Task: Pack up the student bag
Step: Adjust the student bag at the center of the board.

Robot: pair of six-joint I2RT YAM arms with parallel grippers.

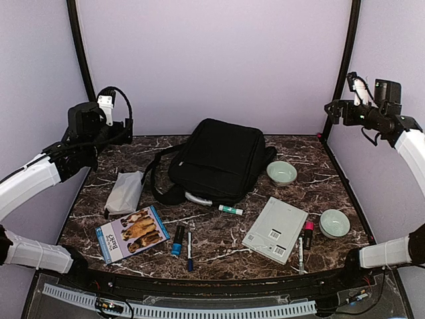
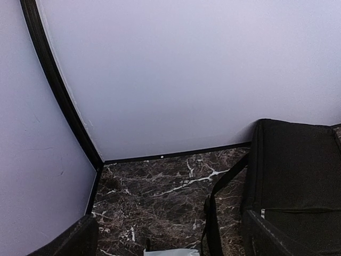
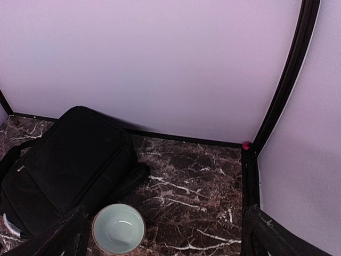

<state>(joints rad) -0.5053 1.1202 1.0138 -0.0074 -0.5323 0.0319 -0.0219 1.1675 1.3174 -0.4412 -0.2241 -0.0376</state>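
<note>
The student bag (image 1: 219, 159) is a large black backpack lying flat at the back middle of the marble table, its straps trailing left. It also shows in the left wrist view as the bag (image 2: 298, 176) on the right, and in the right wrist view as the bag (image 3: 69, 160) on the left. My left gripper (image 1: 125, 127) hangs high over the back left corner, open and empty, well left of the bag. My right gripper (image 1: 331, 110) is raised at the back right, open and empty. In the wrist views, the left gripper (image 2: 170, 245) and right gripper (image 3: 170, 240) show only wide-apart fingertips.
Two pale green bowls (image 1: 281, 173) (image 1: 334, 223) sit right of the bag. A white pouch (image 1: 124, 193) and a dog-cover book (image 1: 131, 232) lie left. A blue marker (image 1: 177, 240), a pen (image 1: 189, 249), a green-capped stick (image 1: 231, 210), a grey notebook (image 1: 275, 229) and a pink-capped marker (image 1: 308, 234) lie in front.
</note>
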